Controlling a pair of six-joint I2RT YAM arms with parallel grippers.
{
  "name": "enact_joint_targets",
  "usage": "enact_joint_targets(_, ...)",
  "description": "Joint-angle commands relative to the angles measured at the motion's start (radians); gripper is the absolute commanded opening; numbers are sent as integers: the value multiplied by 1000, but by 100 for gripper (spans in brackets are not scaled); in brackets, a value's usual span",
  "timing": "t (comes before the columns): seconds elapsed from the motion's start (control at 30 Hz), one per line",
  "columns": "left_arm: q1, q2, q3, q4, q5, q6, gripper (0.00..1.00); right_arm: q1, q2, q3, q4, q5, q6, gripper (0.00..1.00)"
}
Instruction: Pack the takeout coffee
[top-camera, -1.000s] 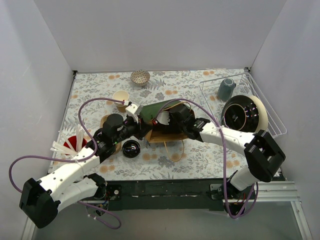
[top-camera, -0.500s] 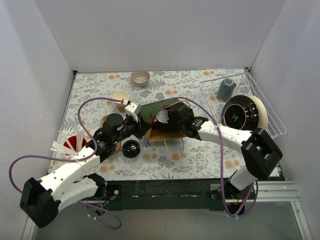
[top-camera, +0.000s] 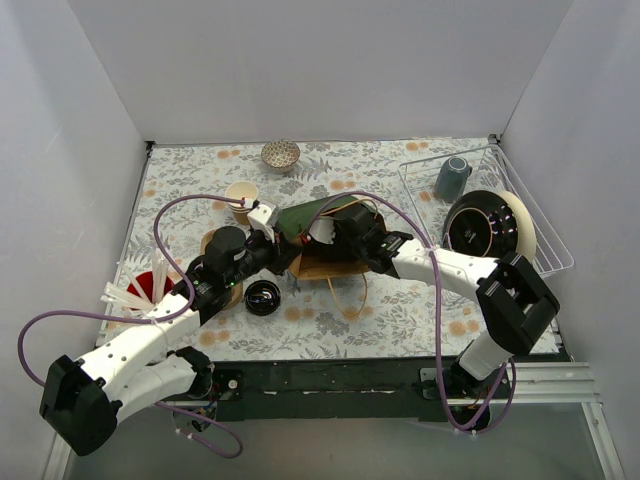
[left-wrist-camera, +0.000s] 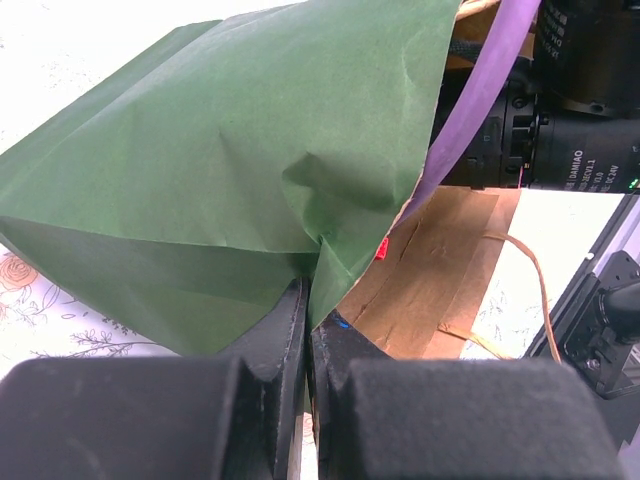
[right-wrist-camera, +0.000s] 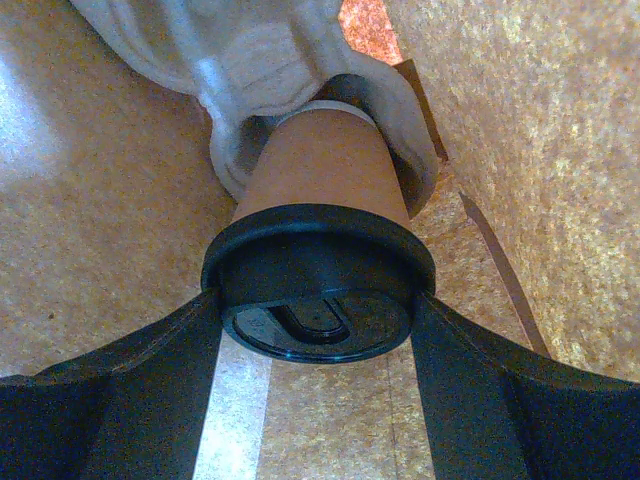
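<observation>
Compared with the frame one second earlier, the right arm has advanced toward the left, carrying the right gripper (top-camera: 330, 232) further into the mouth of the green paper bag (top-camera: 305, 221); the left arm has hardly moved.

Right gripper: the jaws stand wide and clamp the takeout coffee (right-wrist-camera: 318, 270) by its black lid (right-wrist-camera: 318, 325), one finger against each side of the lid rim. In the right wrist view the tan cup body points away from the camera, and its base end sits in a pale moulded cup carrier (right-wrist-camera: 262, 70). Tan paper surfaces surround cup and carrier on all sides, so the cup lies inside the bag.

Left gripper (left-wrist-camera: 305, 330): the jaws are fully closed and pinch an edge of the green paper near the bag opening. In the left wrist view the bag fills the upper left, with its brown inner face visible at lower right and a thin tan handle cord (left-wrist-camera: 520, 270) trailing over it.

Containers, from the top view:
- The bag lies on its side at the centre of the floral table (top-camera: 400, 320).
- A tan open paper cup (top-camera: 241, 196) stands just behind the left gripper.
- A spare black lid (top-camera: 263, 297) lies in front of the bag.
- A patterned bowl (top-camera: 281, 154) sits at the far edge.
- A wire rack (top-camera: 540, 250) at the right holds a grey-blue mug (top-camera: 452, 178) and a dark bowl (top-camera: 485, 228).
</observation>
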Motion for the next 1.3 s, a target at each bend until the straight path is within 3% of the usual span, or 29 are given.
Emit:
enact_joint_targets(0.0,-17,-6,0,-38,88,-29,0,-20,24,54,56,39,66,33)
enact_joint_targets(0.33,-15,9,35,-39,60,-50,0,-20,-47,51,-7,62,75,56)
enact_joint_targets(0.47,-17,17,52,-47,51,-66,0,-19,-81,62,-56,43,94,70)
enact_joint_targets(0.77,-17,34,119,-93,29,-98,0,-20,-173,82,-193,0,111,82)
enact_joint_targets(1.27,-17,52,239,-211,37,-136,0,-19,-286,94,-392,-56,184,84)
